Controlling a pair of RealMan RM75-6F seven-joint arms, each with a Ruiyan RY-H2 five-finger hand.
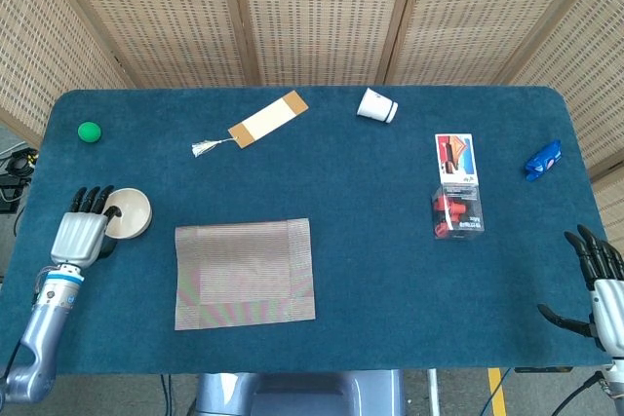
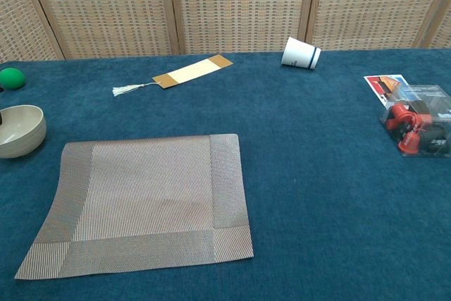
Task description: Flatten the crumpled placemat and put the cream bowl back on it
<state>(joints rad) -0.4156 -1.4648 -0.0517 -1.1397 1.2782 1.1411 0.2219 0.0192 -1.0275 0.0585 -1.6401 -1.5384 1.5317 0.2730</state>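
Placemat (image 1: pixel 245 273) flat, long axis left-right; bowl (image 1: pixel 129 213) seemingly tilted.

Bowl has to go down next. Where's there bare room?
The placemat is flat and bare. Open cloth spans from it to the red-toy box. It is crowded at the left edge: bowl in the left robot hand.

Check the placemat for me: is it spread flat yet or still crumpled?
Spread flat. The placemat lies smooth on the table, no folds showing in either view; the cream bowl is beside it.

Left robot hand (image 1: pixel 80 231): silver back, black fingers, blue wrist ring.
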